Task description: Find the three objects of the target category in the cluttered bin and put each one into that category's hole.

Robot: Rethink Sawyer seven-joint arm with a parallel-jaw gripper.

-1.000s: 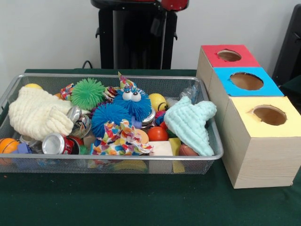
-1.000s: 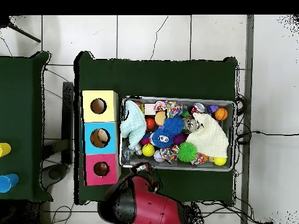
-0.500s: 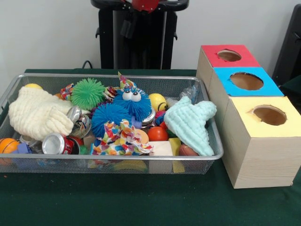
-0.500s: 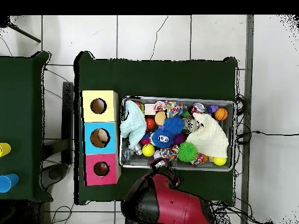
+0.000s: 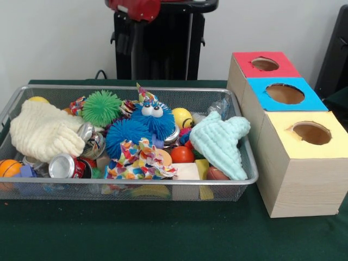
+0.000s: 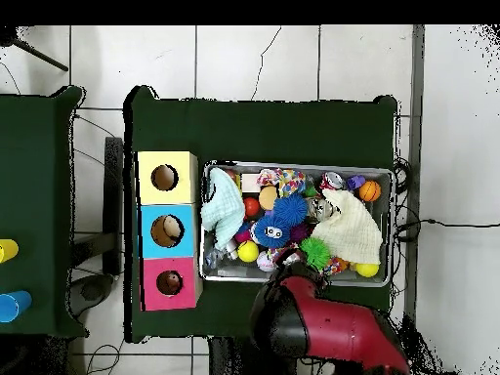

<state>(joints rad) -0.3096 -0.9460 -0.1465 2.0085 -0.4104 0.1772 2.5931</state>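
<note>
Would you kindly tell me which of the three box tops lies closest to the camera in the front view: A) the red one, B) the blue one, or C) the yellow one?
C: the yellow-topped wooden box sits lowest and largest in the front view, with the blue-topped box behind it and the red-topped box farthest back.

The bin [image 5: 239,179] sits on the table [image 5: 163,234]. Three boxes [image 5: 296,163] stand in a row touching the bin's right side. Toys [image 5: 144,122] fill the bin.
</note>
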